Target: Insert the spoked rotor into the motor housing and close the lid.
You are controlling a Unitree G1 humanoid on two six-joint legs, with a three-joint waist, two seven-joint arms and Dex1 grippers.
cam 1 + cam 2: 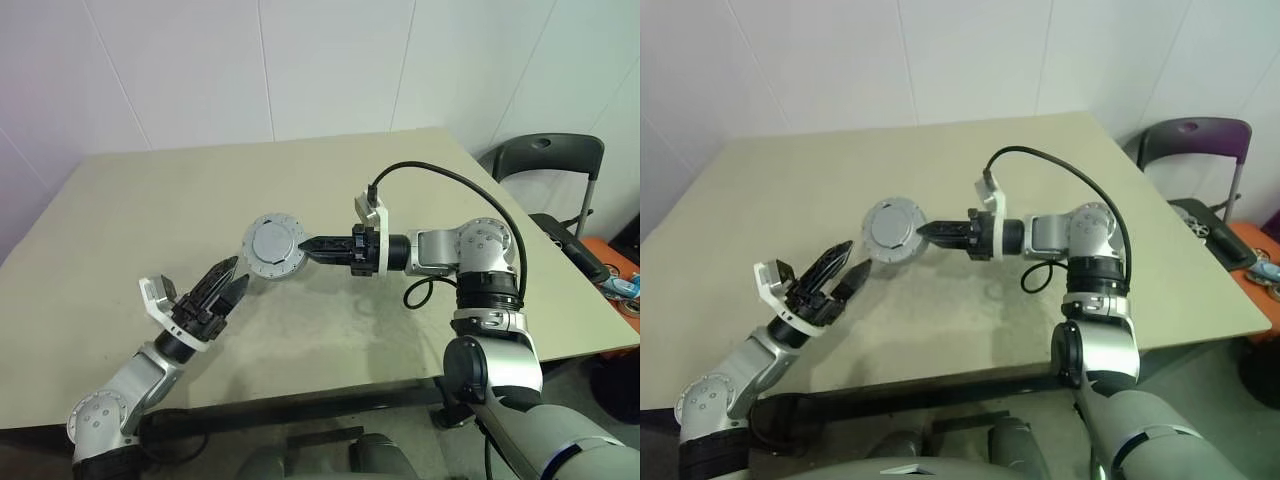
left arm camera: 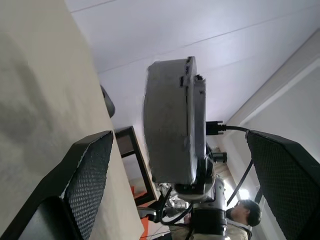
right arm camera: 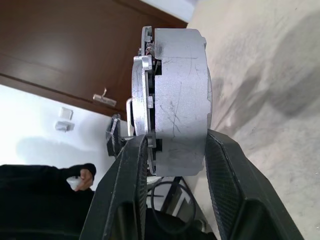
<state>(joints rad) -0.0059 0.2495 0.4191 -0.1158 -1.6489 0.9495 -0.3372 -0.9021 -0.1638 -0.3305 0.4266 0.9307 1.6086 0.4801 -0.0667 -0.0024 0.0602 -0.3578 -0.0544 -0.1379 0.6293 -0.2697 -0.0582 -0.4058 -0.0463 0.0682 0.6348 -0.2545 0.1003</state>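
A: Our right gripper [image 1: 308,246] has its fingers closed on the assembled motor, pinching the stack by its edge and holding it above the table [image 1: 120,220], face tilted up toward us. What we see on top is the grey lid [image 1: 271,245]. Our left gripper [image 1: 226,280] hangs just beside and below it, its fingers spread wide with nothing between them.

B: So what worries us?

A: The hold is on the rim alone. In the right wrist view the fingers [image 3: 125,190] clamp across the thickness of the motor housing [image 3: 180,100], and only near its lower edge. If the wrist rolls or jolts, we judge the stack could pivot or slip out and drop to the table. A gap with copper showing also sits between lid and housing there, so the lid may not be fully seated; a knock from our left fingers [image 2: 90,175] could pop it loose.

B: And what can't we make out?

A: The spoked rotor. We presume it is inside, but the lid covers it. We cannot tell whether the lid is locked all round.
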